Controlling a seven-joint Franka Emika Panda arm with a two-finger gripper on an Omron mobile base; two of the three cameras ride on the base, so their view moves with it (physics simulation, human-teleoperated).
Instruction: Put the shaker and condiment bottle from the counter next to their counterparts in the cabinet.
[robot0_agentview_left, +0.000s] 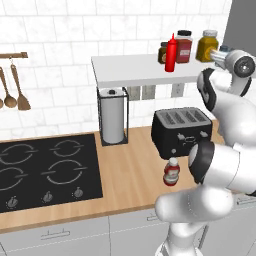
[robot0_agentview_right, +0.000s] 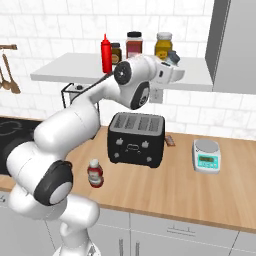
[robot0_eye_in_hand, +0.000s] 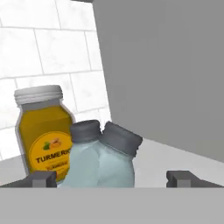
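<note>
Left base view: arm is reaching up to the right end of the cabinet (robot0_agentview_left: 131, 69), a flat white wall shelf. Gripper (robot0_agentview_left: 222, 54) is sitting at the yellow jar (robot0_agentview_left: 207, 46); I cannot tell the jaw state from here. Tall red squeeze bottle (robot0_agentview_left: 170, 54) is standing mid-shelf with a black-lidded jar (robot0_agentview_left: 183, 46) and a small dark jar (robot0_agentview_left: 163, 52) behind it. Condiment bottle (robot0_agentview_left: 171, 172) is standing on the surface (robot0_agentview_left: 127, 175), just in front of the black toaster (robot0_agentview_left: 180, 131), not yet moved.

Right base view: same layout. Condiment bottle (robot0_agentview_right: 95, 173) is standing left of the toaster (robot0_agentview_right: 136, 138); a kitchen scale (robot0_agentview_right: 206, 155) is sitting well to the right. Grey cap of a shaker (robot0_agentview_right: 173, 57) is showing at the wrist tip, beside the yellow jar (robot0_agentview_right: 163, 46).

Hand view: two pale shakers are touching each other. The right shaker (robot0_eye_in_hand: 117, 162) is tilting and leaning on the upright one (robot0_eye_in_hand: 84, 157), just beside the yellow jar (robot0_eye_in_hand: 43, 132). Jaws are spread, fingertips (robot0_eye_in_hand: 43, 178) wide on either side, pinching nothing.

Risk: the leaning shaker looks unstable. If the hand pulls back with any contact, it is likely to topple, roll off the shelf edge, or knock its counterpart into the jar.

Readable text: "TURMERIC" on the yellow jar label. Other labels are too small.
</note>
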